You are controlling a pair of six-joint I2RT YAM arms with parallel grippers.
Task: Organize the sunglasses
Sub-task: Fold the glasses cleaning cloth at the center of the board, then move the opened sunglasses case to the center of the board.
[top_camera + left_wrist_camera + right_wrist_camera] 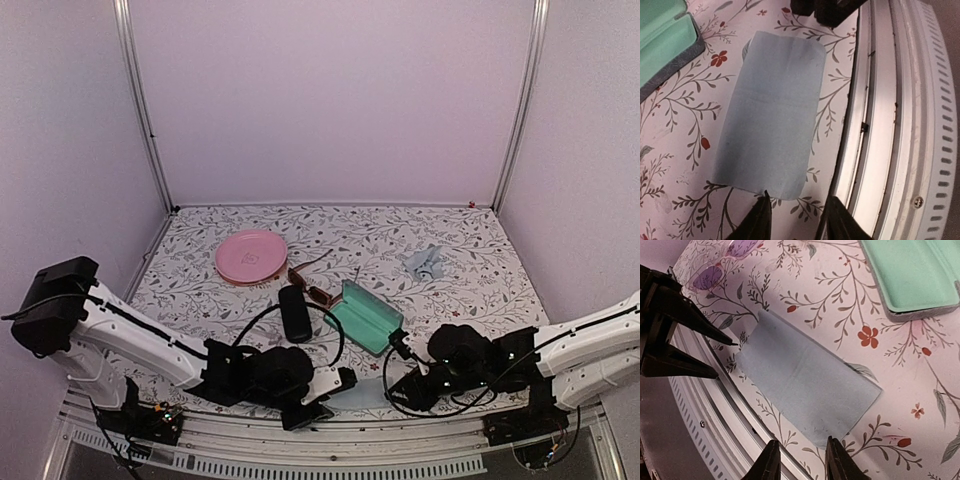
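1. The sunglasses (316,292) lie mid-way up the surface (470,290), between the black case (294,313) and the open green case (365,317)
2. Left end effector (797,205) and right end effector (801,447) are both spread and holding nothing, down by a flat grey-blue cloth (772,115)
3. My guess: the sunglasses are light, with spindly arms and lenses that scratch, so pinch gently at the bridge

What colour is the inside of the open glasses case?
Mint green; the lining shows best in the right wrist view.
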